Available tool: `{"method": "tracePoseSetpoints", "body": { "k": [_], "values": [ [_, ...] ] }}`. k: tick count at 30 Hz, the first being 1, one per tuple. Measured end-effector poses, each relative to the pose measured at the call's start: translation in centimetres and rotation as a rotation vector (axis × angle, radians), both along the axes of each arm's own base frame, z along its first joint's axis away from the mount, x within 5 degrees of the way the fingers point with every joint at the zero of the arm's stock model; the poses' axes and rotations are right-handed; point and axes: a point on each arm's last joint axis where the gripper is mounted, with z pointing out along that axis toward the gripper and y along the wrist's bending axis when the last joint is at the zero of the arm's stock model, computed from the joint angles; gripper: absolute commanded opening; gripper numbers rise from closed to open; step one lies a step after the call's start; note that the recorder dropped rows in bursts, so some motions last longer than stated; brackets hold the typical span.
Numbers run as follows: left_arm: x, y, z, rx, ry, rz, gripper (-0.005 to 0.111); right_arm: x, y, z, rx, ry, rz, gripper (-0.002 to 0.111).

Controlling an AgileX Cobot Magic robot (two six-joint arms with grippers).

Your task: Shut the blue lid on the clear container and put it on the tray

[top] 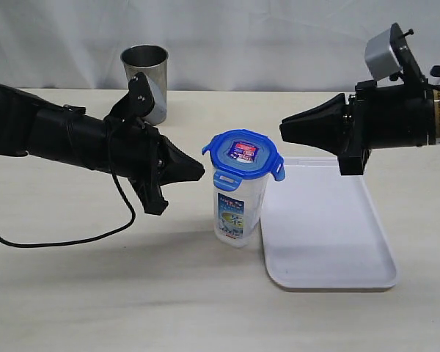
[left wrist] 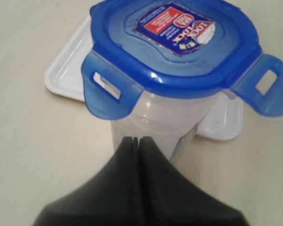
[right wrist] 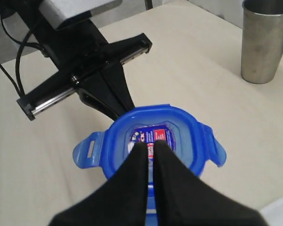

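The clear container (top: 235,213) stands upright on the table just left of the tray (top: 330,235). The blue lid (top: 243,154) sits on top of it; its front tab hangs down while the side tabs stick out. My left gripper (top: 203,171) is shut, its tip level with the container's upper wall and a small gap to its left. From the left wrist, the lid (left wrist: 174,47) and container (left wrist: 155,122) fill the view beyond the shut tip (left wrist: 137,139). My right gripper (top: 282,130) is shut and empty, hovering above and right of the lid (right wrist: 155,136).
A grey steel cup (top: 145,81) stands at the back left, behind the left arm. A black cable (top: 73,238) loops on the table under that arm. The tray's rim lies close beside the container's base.
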Motion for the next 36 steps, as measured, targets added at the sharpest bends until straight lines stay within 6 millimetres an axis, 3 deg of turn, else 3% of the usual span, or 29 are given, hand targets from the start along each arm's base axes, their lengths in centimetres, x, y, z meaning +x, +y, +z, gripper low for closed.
{"method": "tracePoseSetpoints", "body": {
  "k": [9, 19, 28, 36],
  "values": [
    [-0.1, 0.0, -0.1, 0.014, -0.005, -0.012, 0.0, -0.1, 3.6, -0.9, -0.121, -0.009, -0.029, 0.004],
    [-0.1, 0.1, -0.1, 0.018, -0.007, -0.012, 0.0, 0.2, 3.8, -1.9, -0.13, 0.026, -0.03, 0.004],
    [-0.1, 0.1, -0.1, 0.018, -0.007, -0.012, 0.0, -0.3, 3.5, 0.1, -0.138, -0.051, -0.076, 0.004],
    [-0.1, 0.1, -0.1, 0.018, -0.007, -0.012, 0.0, 0.8, -0.1, -1.5, -0.246, -0.025, -0.345, 0.004]
  ]
}}
